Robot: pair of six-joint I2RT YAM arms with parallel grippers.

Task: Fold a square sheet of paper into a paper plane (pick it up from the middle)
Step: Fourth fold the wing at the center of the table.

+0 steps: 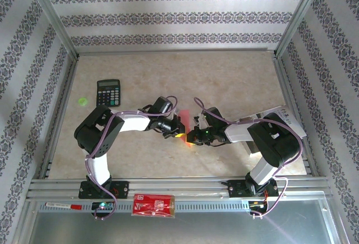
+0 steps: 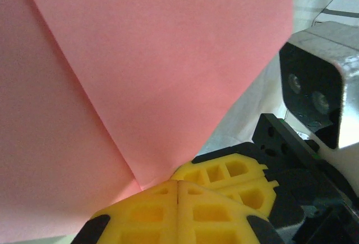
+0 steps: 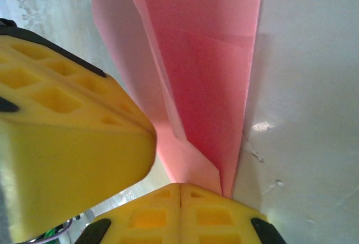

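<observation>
The creased square sheet of paper (image 1: 184,122) is held to the right of the calculator (image 1: 108,92), slightly nearer. It is pinched at one edge by the left gripper (image 2: 178,185) and the right gripper (image 3: 180,188), both fully closed. Layers should be kept aligned and tension even while the fold is sharpened.

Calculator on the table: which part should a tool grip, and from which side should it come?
Grip the calculator across its two long edges, coming straight down from above. It lies flat on the table, keys up, with free space along both edges.
</observation>
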